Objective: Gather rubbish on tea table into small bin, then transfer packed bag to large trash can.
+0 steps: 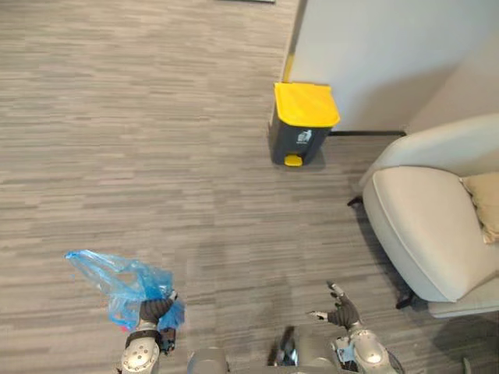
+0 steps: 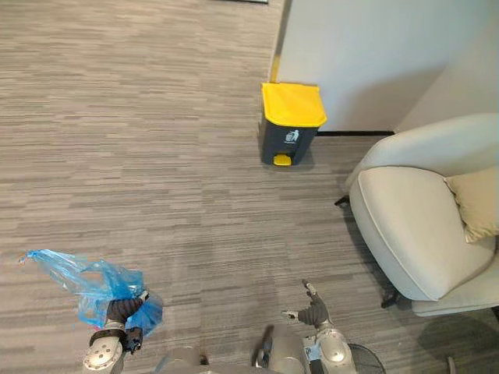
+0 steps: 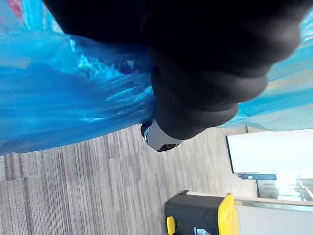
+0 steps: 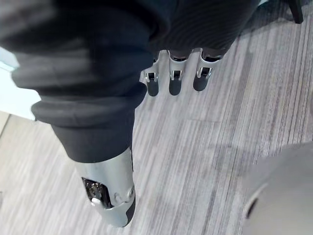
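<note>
Ahead, carpet (image 1: 156,156) separates blue bag (image 1: 125,284) from yellow-lidded bin (image 1: 304,125) beside armchair (image 1: 429,226).

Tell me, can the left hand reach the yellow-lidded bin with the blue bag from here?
Probably not yet. The left hand, closed on the blue bag, is near the robot; the bin stands far ahead by the wall, lid shut. The floor between looks free.

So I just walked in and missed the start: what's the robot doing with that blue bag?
The robot's left hand is clutching a blue plastic bag above the floor. Its right hand is open and empty. The dark trash can with a yellow lid stands ahead by the wall, lid down, near a pale armchair. The bag has not yet reached the can.
</note>
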You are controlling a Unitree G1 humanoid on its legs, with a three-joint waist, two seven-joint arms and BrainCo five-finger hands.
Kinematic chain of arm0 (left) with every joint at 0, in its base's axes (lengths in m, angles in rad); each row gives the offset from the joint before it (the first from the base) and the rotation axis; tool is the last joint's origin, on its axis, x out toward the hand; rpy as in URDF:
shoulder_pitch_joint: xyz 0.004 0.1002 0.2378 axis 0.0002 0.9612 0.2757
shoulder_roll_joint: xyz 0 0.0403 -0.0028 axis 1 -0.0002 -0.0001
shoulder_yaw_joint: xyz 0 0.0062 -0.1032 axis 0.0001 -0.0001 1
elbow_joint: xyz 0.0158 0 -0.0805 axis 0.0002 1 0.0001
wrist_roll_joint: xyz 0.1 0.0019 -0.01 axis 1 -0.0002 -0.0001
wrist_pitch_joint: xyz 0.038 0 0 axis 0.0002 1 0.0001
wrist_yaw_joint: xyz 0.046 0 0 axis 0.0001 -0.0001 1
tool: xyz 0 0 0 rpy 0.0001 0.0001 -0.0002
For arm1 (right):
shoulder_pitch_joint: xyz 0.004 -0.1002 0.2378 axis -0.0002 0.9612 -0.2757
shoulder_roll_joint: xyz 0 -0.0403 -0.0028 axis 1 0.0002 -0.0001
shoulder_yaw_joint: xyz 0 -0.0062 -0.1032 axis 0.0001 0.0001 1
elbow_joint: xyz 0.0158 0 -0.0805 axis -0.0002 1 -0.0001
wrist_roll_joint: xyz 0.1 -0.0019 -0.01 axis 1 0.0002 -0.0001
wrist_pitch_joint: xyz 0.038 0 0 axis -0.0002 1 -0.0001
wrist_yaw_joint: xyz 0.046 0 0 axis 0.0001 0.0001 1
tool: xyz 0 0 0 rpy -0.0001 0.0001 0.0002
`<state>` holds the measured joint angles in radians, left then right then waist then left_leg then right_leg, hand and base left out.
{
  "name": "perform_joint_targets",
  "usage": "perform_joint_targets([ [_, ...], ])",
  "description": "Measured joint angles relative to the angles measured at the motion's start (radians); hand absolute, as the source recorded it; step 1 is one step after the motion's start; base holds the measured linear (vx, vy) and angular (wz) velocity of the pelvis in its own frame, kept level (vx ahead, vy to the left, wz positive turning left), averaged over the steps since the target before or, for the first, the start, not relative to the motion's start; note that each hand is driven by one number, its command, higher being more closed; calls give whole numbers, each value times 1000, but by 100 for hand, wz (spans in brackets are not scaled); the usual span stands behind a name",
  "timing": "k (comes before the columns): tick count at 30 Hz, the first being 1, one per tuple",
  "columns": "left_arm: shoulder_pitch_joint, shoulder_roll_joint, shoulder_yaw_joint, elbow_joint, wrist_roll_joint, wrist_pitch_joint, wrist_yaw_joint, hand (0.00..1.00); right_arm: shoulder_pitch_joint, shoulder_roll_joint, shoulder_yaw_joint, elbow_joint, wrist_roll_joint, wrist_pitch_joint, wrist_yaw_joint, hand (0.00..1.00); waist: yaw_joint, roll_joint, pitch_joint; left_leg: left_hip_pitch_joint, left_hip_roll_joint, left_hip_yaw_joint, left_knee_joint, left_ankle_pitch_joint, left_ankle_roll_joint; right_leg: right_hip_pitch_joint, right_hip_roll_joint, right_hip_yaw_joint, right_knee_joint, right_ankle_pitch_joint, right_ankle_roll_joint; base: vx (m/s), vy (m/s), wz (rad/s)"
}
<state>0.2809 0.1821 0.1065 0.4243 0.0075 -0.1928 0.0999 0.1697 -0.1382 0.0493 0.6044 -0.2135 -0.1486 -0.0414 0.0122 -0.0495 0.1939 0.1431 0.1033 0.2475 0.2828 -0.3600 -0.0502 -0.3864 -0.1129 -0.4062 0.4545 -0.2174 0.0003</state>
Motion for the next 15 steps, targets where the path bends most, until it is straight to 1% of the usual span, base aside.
perform_joint_targets([
  [1, 8, 2, 9, 10, 0, 0, -1, 100, 10, -2, 0, 2, -6, 2, 0, 0, -2, -2, -3, 33, 3, -6, 26, -12, -22, 0, 31, 5, -56, 119, -63, 692, -66, 21],
  [2, 2, -11, 7, 35, 4, 2, -5, 100, 20, -17, -1, 10, -12, 4, 1, 0, -23, 18, -10, 30, 28, -38, 139, -12, -30, 23, 54, 15, -14, 158, -116, 858, -102, 12],
  [3, -3, -21, 9, 38, 4, 5, -7, 100, 22, -25, 0, 14, -15, 5, 3, 0, -17, 36, -18, 3, 58, -42, 224, 9, -63, 37, 72, 12, -9, 149, -119, 873, -117, -17],
  [4, 2, -30, 8, 38, 5, 8, -13, 100, 10, -32, 0, -1, -16, 3, 3, 0, -10, 56, -17, -78, 96, -49, 425, 126, -62, 81, 99, 28, -33, 106, -131, 707, -92, -52],
  [5, 6, -37, 8, 42, 5, 11, -14, 100, 2, -39, 0, -7, -16, 1, 3, 0, -6, 68, -8, -123, 113, -54, 538, 226, -26, 119, 118, 37, -64, 99, -130, 682, -75, -68],
  [6, 1, -49, 7, 42, 6, 12, -16, 100, -18, -45, -1, 0, -14, 2, 1, 0, 3, 84, 14, -203, 139, -82, 728, 218, 14, 213, 155, 71, -137, 97, -130, 657, -31, -72],
  [7, -5, -50, 7, 42, 6, 12, -18, 100, -26, -40, -2, 2, -11, 4, 0, 0, 9, 73, 27, -265, 119, -111, 827, 150, 37, 306, 166, 110, -192, 88, -129, 646, 1, -75],
  [8, -6, -50, 7, 41, 6, 12, -22, 100, -27, -37, -2, 1, -11, 3, 0, 0, 19, 62, 32, -291, 97, -120, 833, 127, 41, 351, 162, 131, -212, 85, -129, 604, 45, -84],
  [9, -5, -50, 3, 37, 6, 10, -32, 100, -29, -38, -4, 0, -2, 0, -2, 0, 36, 43, 37, -349, 54, -136, 792, 98, 48, 421, 150, 175, -251, 81, -126, 569, 77, -95],
  [10, -4, -50, 2, 34, 6, 8, -34, 100, -36, -40, -11, -2, 10, -1, -3, 0, 56, 31, 35, -413, 15, -135, 694, 92, 53, 466, 132, 214, -283, 59, -99, 559, 104, -98],
  [11, -6, -51, 2, 32, 6, 8, -34, 100, -40, -45, -18, -3, 13, -2, -5, 0, 59, 31, 35, -448, -2, -137, 622, 92, 52, 481, 127, 234, -297, 46, -82, 546, 168, -96],
  [12, -15, -54, 2, 28, 6, 8, -34, 100, -50, -52, -37, -1, 16, -1, -6, 0, 59, 49, 38, -487, -13, -160, 445, 104, 35, 505, 126, 264, -306, 22, -50, 533, 234, -83],
  [13, -17, -58, 5, 27, 5, 8, -34, 100, -59, -56, -54, 0, 17, 0, -13, 0, 62, 74, 47, -501, -15, -188, 228, 151, 0, 532, 127, 291, -296, -19, -23, 532, 261, -77],
  [14, -15, -57, 6, 29, 5, 8, -34, 100, -58, -57, -62, 5, 18, 1, -18, 0, 64, 81, 54, -496, -17, -190, 173, 259, 17, 546, 123, 307, -287, -46, -6, 548, 285, -65],
  [15, -21, -59, 14, 34, 4, 9, -32, 100, -53, -38, -61, 24, 20, 7, -21, 0, 75, 43, 47, -454, -50, -148, 155, 247, 50, 556, 89, 356, -275, -66, 4, 689, 337, -41],
])
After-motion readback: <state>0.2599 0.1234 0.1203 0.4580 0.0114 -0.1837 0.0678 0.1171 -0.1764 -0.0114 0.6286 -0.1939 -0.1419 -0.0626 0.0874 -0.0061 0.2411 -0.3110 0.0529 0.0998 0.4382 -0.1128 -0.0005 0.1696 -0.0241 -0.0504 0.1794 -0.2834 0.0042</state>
